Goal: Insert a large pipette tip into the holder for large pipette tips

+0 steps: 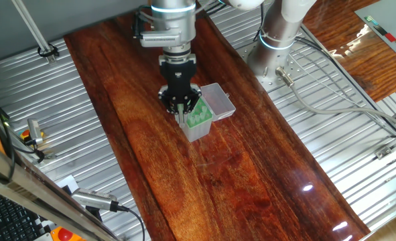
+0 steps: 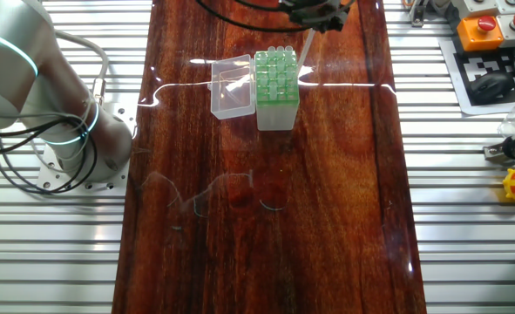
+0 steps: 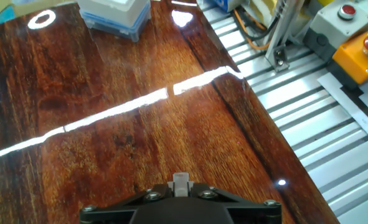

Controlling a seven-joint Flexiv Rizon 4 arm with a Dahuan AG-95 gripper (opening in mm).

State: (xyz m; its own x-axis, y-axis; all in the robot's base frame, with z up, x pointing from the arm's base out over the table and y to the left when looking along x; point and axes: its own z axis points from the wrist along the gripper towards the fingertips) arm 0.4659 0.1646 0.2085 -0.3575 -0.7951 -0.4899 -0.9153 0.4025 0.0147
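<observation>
Now large pipette tip (image 2: pixel 302 63) in hand (image 1: pixel 180 104), beside holder (image 2: pixel 274 87).

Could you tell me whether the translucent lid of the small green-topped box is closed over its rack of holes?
No, the translucent lid lies open flat beside the small green-topped box, leaving the green rack uncovered.

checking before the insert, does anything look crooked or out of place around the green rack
One thing: the large pipette tip held under the gripper leans at a slant beside the holder instead of hanging straight over a hole. The holder's lid lies open to the side. Nothing looks spilled or damaged.
</observation>
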